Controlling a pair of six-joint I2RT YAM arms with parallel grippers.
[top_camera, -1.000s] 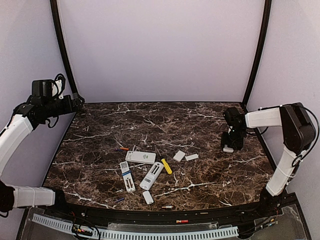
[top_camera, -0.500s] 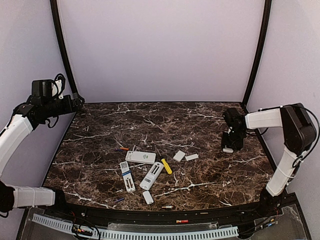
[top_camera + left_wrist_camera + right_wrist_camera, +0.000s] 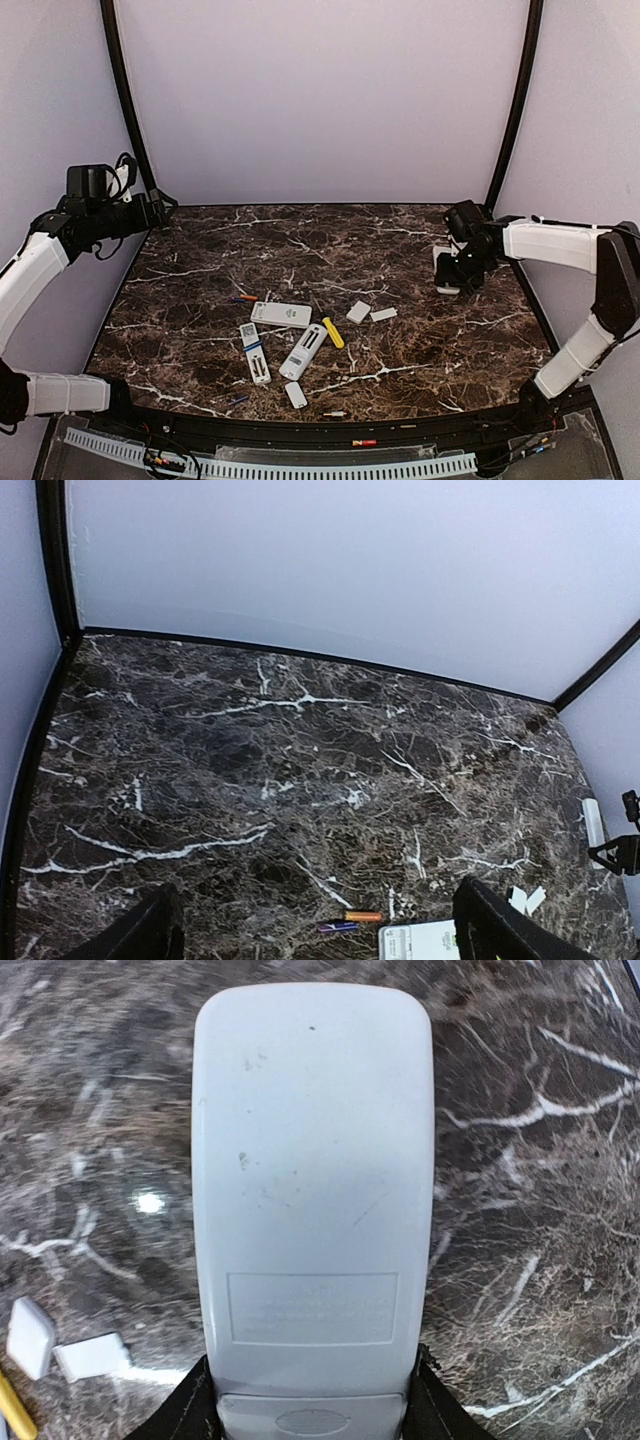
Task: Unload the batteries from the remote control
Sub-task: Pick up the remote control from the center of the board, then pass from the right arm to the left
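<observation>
1 white remote (image 3: 310, 1190), back showing, sits in the right hand (image 3: 458, 272).

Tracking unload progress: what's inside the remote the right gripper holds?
Only the closed white back of the remote shows, clamped by the right gripper. Whatever is inside is covered.

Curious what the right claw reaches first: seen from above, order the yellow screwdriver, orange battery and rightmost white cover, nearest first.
1. Cover, just left of the right gripper holding a remote.
2. Screwdriver, table middle.
3. Battery, farthest left.
</observation>
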